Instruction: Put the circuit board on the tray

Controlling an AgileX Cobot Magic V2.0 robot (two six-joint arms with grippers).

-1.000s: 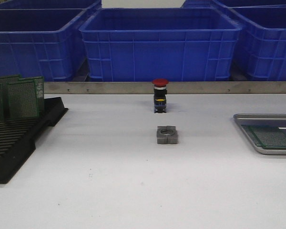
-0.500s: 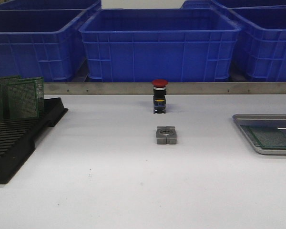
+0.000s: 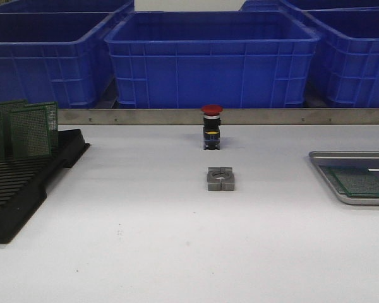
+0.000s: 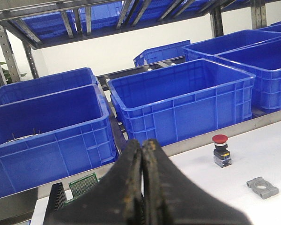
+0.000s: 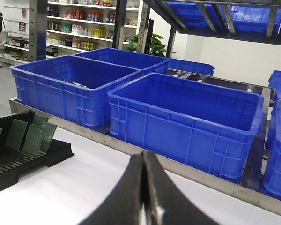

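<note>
A green circuit board lies flat in the silver-grey tray at the table's right edge. More green boards stand upright in the black slotted rack at the left; they also show in the left wrist view and the right wrist view. Neither arm shows in the front view. My left gripper is shut and empty, held above the table. My right gripper is shut and empty too.
A red-capped push button stands at mid table, with a grey metal block in front of it. Several blue plastic bins line the back behind a metal rail.
The front view has shifted very slightly; the tray and the grey block sit a touch differently in the frame. Nothing on the table has moved.
</note>
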